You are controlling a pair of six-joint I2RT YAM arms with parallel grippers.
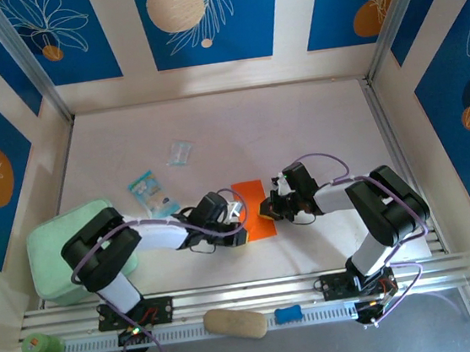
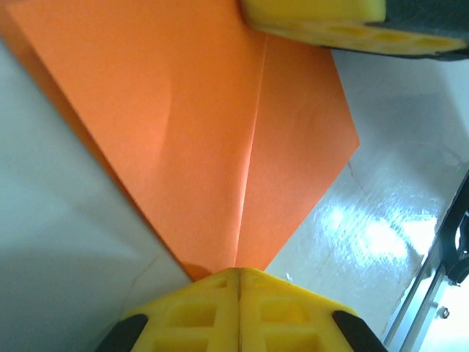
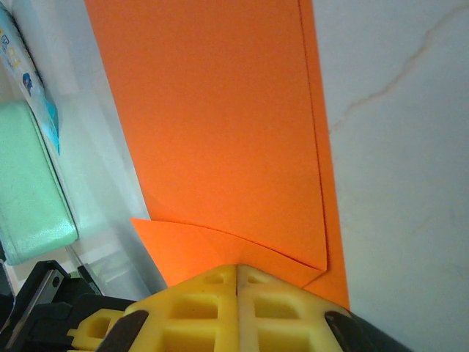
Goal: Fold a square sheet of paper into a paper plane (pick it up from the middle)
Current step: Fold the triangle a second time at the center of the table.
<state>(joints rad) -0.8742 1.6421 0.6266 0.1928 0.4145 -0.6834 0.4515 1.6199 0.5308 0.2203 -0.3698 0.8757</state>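
A mint green pad [image 1: 66, 246] sits at the left edge of the tabletop [image 1: 212, 127], with a blue-and-white packet [image 1: 150, 194] beside it. In the centre, the orange sheet of paper [image 1: 250, 198], partly folded, lies flat between the arms. The left end effector [image 1: 241, 225] is closed, its tips touching the paper's left side. The right end effector [image 1: 271, 210], also closed, touches the paper's right side.
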